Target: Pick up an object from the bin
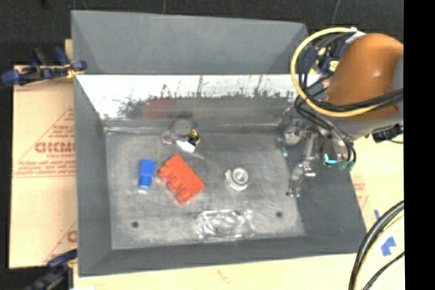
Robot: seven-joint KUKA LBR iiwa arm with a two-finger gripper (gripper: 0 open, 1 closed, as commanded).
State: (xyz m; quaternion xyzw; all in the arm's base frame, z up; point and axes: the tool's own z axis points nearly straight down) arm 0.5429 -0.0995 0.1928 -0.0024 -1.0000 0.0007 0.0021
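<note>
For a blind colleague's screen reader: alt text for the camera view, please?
A robot gripper hangs over the right side of a grey metal bin. On the floor toward the view's left lie a silver round piece, an orange block, a blue block, crumpled clear plastic and a small multicoloured item.

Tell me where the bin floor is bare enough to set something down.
Bare floor lies at the view's lower left, below the blue block and orange block, and along the back between the small purple-and-yellow piece and the pincer. The middle is crowded: silver round cap, clear plastic wrapper.
</note>
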